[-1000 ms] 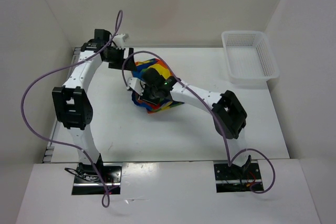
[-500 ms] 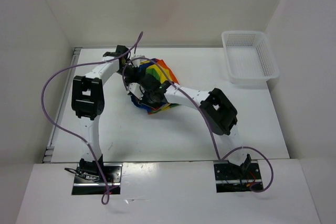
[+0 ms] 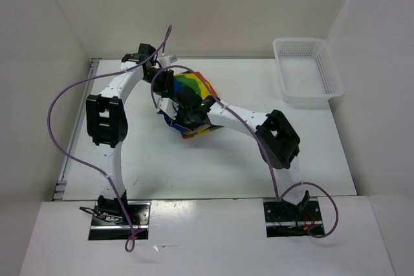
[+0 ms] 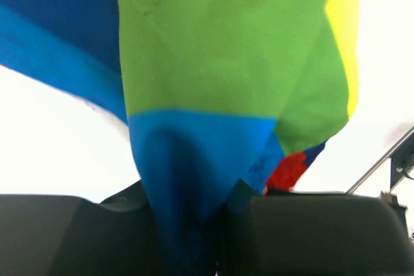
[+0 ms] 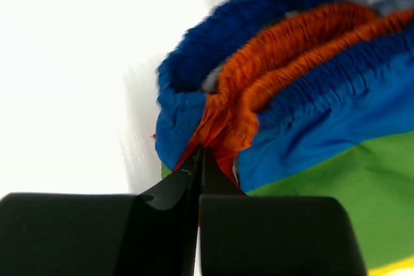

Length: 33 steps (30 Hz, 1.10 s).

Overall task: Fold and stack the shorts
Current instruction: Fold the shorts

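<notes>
1. L arm: 1 s back it was already right by the far-L edge of the cloth. It has since moved in a little to the R and now reaches the far-L end of the bundle.
2. L claw: wide apart 1 s back, now pinched on a blue fold of the shorts. Green and yellow stripes hang above the fingers in the wrist view.
3. Shorts: bunched in a heap at mid-bench, slightly L of centre, between both claws and lying on the surface. The heap is in about the same spot as before. The orange/yellow part is now spread a bit more toward the far side.
4. Long axis: approx diagonal, from far-L by the L claw to near-R, where a red/navy corner sticks out. Too crumpled to tell which way the legs point.
5. R claw: part open 1 s back, now shut tight on the gathered red-orange waistband. Blue ruffled edge curls round it and green lies below. It grips over the middle of the heap.
6. Basket: far-R corner, well apart from the shorts, unchanged.
</notes>
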Each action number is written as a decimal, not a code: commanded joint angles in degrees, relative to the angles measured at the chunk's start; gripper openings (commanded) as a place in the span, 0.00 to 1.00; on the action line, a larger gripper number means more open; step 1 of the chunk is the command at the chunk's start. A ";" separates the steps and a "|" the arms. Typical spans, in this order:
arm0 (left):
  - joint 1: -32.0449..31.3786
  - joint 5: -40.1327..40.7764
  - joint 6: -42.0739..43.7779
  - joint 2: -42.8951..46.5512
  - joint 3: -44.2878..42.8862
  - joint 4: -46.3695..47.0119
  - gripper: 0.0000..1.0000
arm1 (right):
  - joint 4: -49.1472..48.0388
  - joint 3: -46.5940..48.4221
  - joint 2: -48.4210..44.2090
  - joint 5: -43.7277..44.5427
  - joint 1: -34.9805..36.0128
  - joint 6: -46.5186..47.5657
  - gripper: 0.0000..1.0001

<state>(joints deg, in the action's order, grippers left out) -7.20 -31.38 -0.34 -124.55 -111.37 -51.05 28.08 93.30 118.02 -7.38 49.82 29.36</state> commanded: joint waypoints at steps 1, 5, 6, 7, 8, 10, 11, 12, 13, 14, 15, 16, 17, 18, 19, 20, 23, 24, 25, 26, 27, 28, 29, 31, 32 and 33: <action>0.70 -1.76 0.34 -0.85 -5.60 3.14 0.29 | 5.50 -0.31 -4.99 -6.16 1.41 1.66 0.00; 0.70 1.57 0.34 -5.69 -6.23 3.15 0.42 | 4.89 1.00 -2.97 -6.16 1.94 2.28 0.00; 0.70 2.97 0.34 -7.44 -6.23 3.84 0.43 | 4.36 1.97 -2.27 -6.16 1.94 2.88 0.00; 0.70 3.60 0.34 -8.07 -6.23 3.85 0.43 | 4.36 1.98 -0.70 -6.16 1.94 2.89 0.00; 0.70 4.12 0.34 -8.60 -5.62 4.72 0.43 | 3.83 2.76 0.19 -5.55 1.94 3.41 0.00; 1.31 4.83 0.34 -9.91 -5.61 5.43 0.45 | 3.22 4.43 2.03 -4.66 1.94 3.42 0.00; 1.31 5.53 0.34 -9.92 -5.61 6.04 0.46 | 3.21 4.96 3.43 -4.66 1.94 3.42 0.00; 1.84 6.41 0.34 -10.44 -5.00 6.66 0.46 | 3.21 5.92 3.97 -4.66 1.94 3.42 0.00; 1.84 6.41 0.34 -10.45 -5.00 6.66 0.47 | 3.21 5.93 4.50 -3.88 1.94 3.42 0.00; 1.84 7.11 0.34 -10.45 -5.00 7.18 0.49 | 2.69 5.93 4.50 -3.87 2.47 3.42 0.02; 1.84 7.12 0.34 -10.45 -5.00 7.19 0.49 | 2.69 6.63 4.50 -3.18 2.47 3.42 0.09; 2.36 7.12 0.34 -10.45 -5.00 7.19 0.50 | 2.69 7.24 4.50 -3.17 2.47 3.42 0.13; 2.37 7.73 0.34 -10.45 -5.00 7.71 0.52 | 3.21 7.77 4.50 -3.17 2.47 2.81 0.15; 2.37 7.73 0.34 -9.93 -5.00 7.72 0.52 | 3.21 9.87 3.55 -3.17 2.99 1.93 0.18; 2.89 7.73 0.34 -9.92 -5.00 7.72 0.54 | 4.00 11.28 2.75 -4.91 3.00 0.71 0.25; 2.90 7.73 0.34 -9.31 -4.47 7.72 0.55 | 5.22 12.77 2.05 -6.06 3.00 -1.74 0.27; 2.90 8.35 0.34 -8.08 -4.99 8.24 0.63 | 7.69 17.79 -1.20 -9.23 3.00 -4.05 0.33; 2.90 8.35 0.34 -7.21 -5.00 8.24 0.66 | 7.70 17.80 -2.86 -9.76 3.00 -4.66 0.33; 2.90 8.35 0.34 -7.20 -5.00 8.24 0.73 | 8.39 17.80 -3.75 -9.76 3.00 -4.67 0.34; 2.90 8.87 0.34 -5.63 -5.52 8.24 0.76 | 8.40 16.67 -4.80 -8.98 2.48 -4.67 0.34; 2.90 9.40 0.34 -4.92 -5.52 8.24 0.79 | 8.40 13.70 -6.81 -8.36 2.47 -4.67 0.34; 2.90 10.62 0.34 -3.17 -5.52 8.24 0.85 | 7.88 11.84 -7.79 -7.31 0.56 -4.67 0.34; 2.90 11.33 0.34 -2.11 -5.52 8.24 0.87 | 7.26 8.17 -8.58 -6.69 -0.42 -5.28 0.34; 2.90 12.56 0.34 2.00 -4.91 8.94 0.88 | 3.76 4.46 -9.74 -4.15 -4.10 -7.30 0.32; 2.90 13.87 0.34 3.51 -3.95 9.82 0.88 | 2.26 1.48 -9.74 -0.57 -5.42 -7.91 0.30; 2.11 14.67 0.34 5.01 -3.42 10.61 0.88 | -0.10 0.49 -8.87 0.77 -6.74 -7.92 0.28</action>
<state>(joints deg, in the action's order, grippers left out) -4.64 -19.33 -0.25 -128.62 -115.15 -43.88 32.16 98.56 108.12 -12.78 48.05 24.25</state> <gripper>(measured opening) 0.881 0.295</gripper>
